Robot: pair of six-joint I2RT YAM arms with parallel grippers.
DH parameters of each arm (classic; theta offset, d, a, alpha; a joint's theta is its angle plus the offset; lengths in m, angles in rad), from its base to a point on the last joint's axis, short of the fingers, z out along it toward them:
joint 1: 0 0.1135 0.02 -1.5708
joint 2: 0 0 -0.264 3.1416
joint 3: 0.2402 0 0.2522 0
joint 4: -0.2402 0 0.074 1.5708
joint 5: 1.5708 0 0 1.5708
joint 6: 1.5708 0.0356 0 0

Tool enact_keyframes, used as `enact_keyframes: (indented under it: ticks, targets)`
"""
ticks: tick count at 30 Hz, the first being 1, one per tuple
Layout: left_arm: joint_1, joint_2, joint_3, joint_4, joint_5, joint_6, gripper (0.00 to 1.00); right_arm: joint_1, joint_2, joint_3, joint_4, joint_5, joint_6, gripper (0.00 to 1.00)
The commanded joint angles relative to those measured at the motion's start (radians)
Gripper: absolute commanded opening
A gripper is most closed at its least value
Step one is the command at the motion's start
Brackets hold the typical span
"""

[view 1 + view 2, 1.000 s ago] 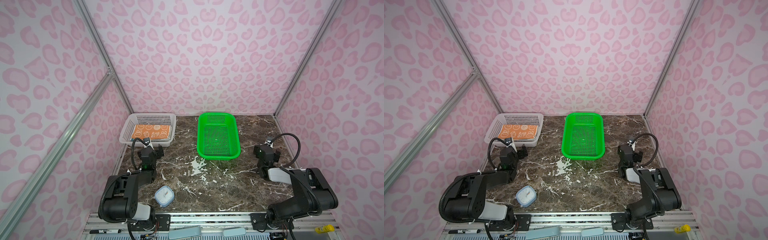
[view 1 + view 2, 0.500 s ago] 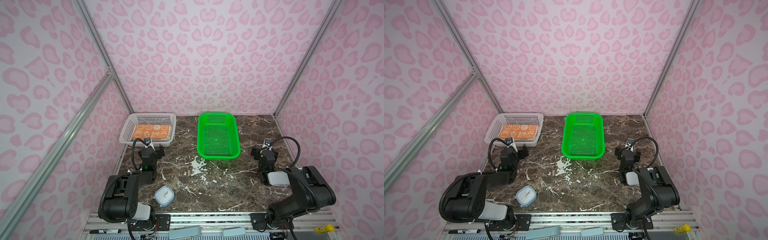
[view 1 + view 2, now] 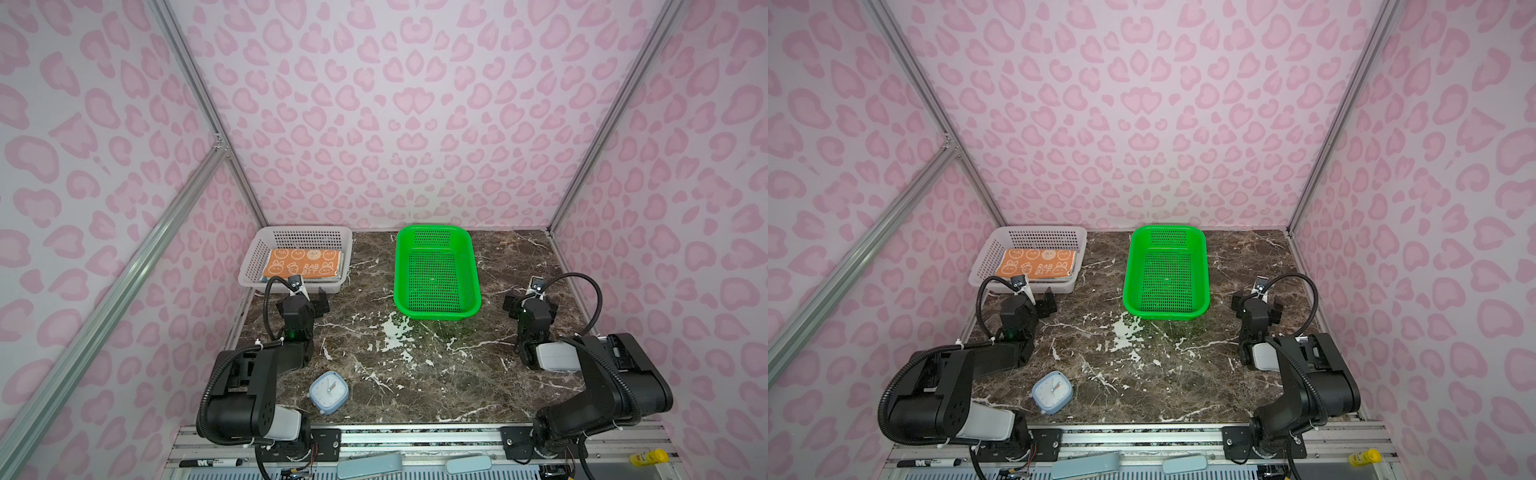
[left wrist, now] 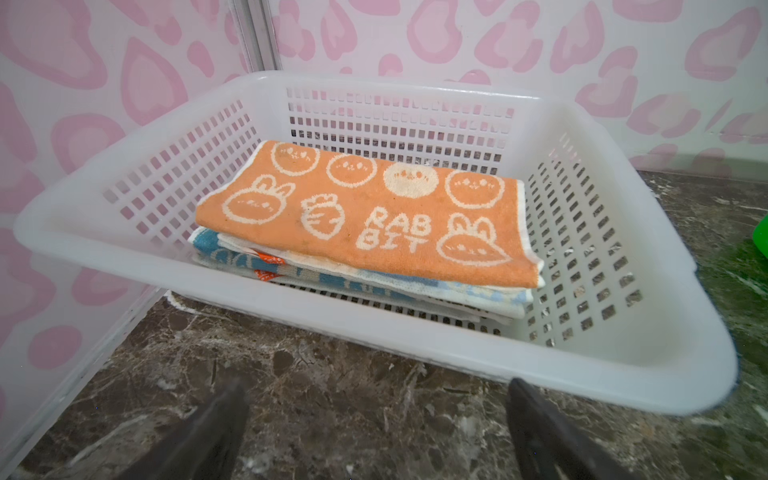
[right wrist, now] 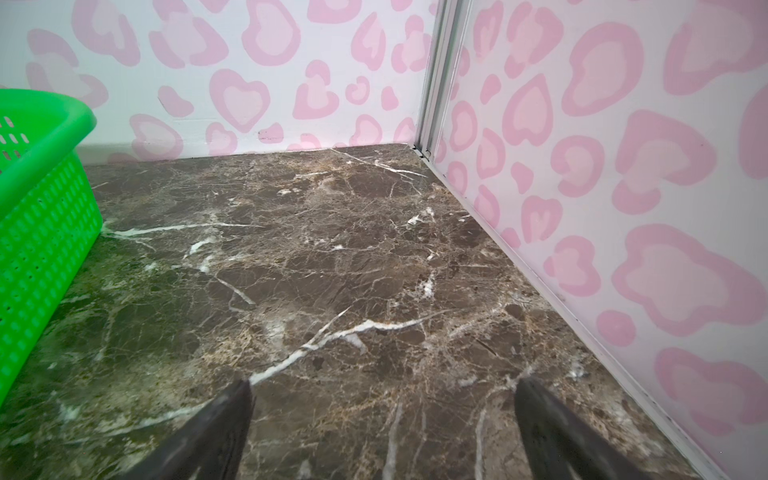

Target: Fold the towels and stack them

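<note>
1. Brown marble-look worktop (image 5: 332,249) was glossy with white veins.
2. Folded terry towels (image 4: 365,224) sat stacked in the white mesh basket (image 4: 415,340), orange on top.
3. Empty left gripper (image 4: 376,415) and right gripper (image 5: 382,411) were both spread wide.

Towels (image 4: 365,224) folded, stacked in basket (image 4: 415,340) — orange topmost

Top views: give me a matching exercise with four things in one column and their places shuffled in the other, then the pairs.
Things
1. orange towel
2. green basket
3. blue clock
4. black marker

Places
A. on the metal frame in front of the table
B. on the marble table, front left
C. topmost in the white basket
D. on the marble, back middle

Pairs: 1-C, 2-D, 3-B, 4-A
</note>
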Motion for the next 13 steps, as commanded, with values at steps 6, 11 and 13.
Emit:
enact_keyframes:
  ticks: [6, 11, 13]
  targets:
    - [0.004, 0.008, 0.018, 0.017, 0.002, 0.006, 0.97, -0.003, 0.000, 0.003, 0.003, 0.002, 0.001, 1.00]
    - [0.005, -0.001, 0.007, 0.027, 0.006, 0.006, 0.97, -0.005, -0.001, 0.004, 0.002, 0.001, 0.001, 1.00]
    - [0.005, -0.005, 0.014, 0.013, 0.017, 0.012, 0.97, -0.004, -0.001, 0.004, 0.003, 0.001, 0.002, 1.00]
